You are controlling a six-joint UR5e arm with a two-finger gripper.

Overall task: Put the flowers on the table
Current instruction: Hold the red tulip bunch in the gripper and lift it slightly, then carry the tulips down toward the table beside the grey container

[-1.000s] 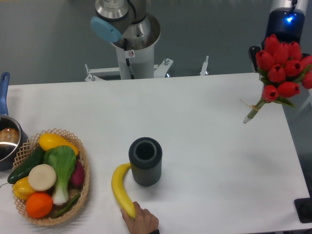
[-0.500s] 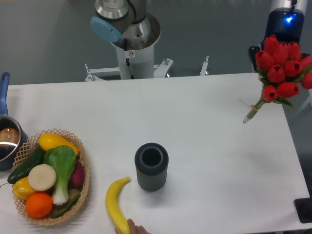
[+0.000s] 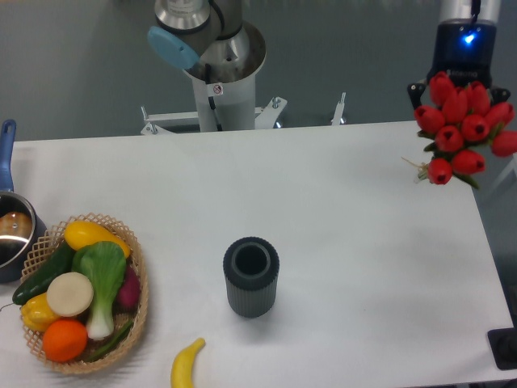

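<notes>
Far left: a pot (image 3: 14, 230) at the table (image 3: 339, 210) edge, then a wicker basket (image 3: 137, 287) of vegetables. Near the front edge, a banana (image 3: 185, 368); just right of it, a dark ribbed cup (image 3: 251, 276), upright and empty. At far right, the flowers (image 3: 462, 129) held aloft over the table's right edge, buds toward the camera, stems mostly hidden beneath. Fingers (image 3: 452, 81) tucked behind the blooms, presumably closed on the stems, though cannot tell from here. Light, soft and easily crushed, probably; best held at the tied stems, never the buds, and laid down gently on bare tabletop.
</notes>
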